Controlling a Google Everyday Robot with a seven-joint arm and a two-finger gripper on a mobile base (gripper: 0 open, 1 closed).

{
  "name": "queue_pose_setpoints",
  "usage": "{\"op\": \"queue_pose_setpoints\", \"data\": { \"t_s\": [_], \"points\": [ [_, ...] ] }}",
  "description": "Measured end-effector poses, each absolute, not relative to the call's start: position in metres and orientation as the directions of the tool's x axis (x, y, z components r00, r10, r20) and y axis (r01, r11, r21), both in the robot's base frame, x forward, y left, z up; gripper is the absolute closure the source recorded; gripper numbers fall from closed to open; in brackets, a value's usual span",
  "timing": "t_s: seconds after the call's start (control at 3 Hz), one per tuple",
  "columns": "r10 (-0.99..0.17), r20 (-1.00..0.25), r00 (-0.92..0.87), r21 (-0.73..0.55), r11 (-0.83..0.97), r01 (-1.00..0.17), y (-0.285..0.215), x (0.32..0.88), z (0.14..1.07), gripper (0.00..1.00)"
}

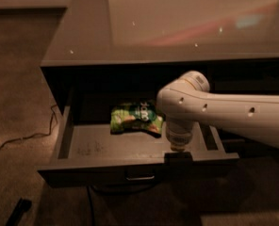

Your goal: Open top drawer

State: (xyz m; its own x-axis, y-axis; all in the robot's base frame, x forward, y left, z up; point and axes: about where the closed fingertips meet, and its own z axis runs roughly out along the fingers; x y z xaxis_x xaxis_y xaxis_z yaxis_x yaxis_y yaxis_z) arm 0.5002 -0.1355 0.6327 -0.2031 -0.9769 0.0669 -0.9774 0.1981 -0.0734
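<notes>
The top drawer point(83, 168) stands pulled out from under the glossy counter, showing its grey box interior. Its dark front faces me with a small pull handle point(140, 177) at the middle. A green snack bag point(135, 117) lies at the back of the drawer. My white arm reaches in from the right. My gripper point(178, 155) hangs down from the wrist at the drawer's front edge, right of the handle, its dark tip at the top of the drawer front.
The glossy grey countertop point(177, 27) overhangs the drawer. A dark cable point(31, 135) runs over the carpet at the left. A small dark object point(19, 210) lies on the floor at the bottom left. The neighbouring column of dark fronts point(252, 79) is at the right.
</notes>
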Motion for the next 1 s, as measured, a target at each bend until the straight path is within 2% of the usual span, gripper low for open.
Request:
{"op": "queue_pose_setpoints", "data": {
  "t_s": [0.33,0.67,1.0],
  "points": [
    [-0.977,0.067,-0.203,-0.073,0.198,-0.977,-0.135,0.501,0.633,1.0],
    [-0.969,0.082,-0.234,-0.061,0.23,-0.971,-0.14,0.47,0.633,1.0],
    [-0.969,0.082,-0.234,-0.061,0.23,-0.971,-0.14,0.472,0.633,0.82]
  ]
}}
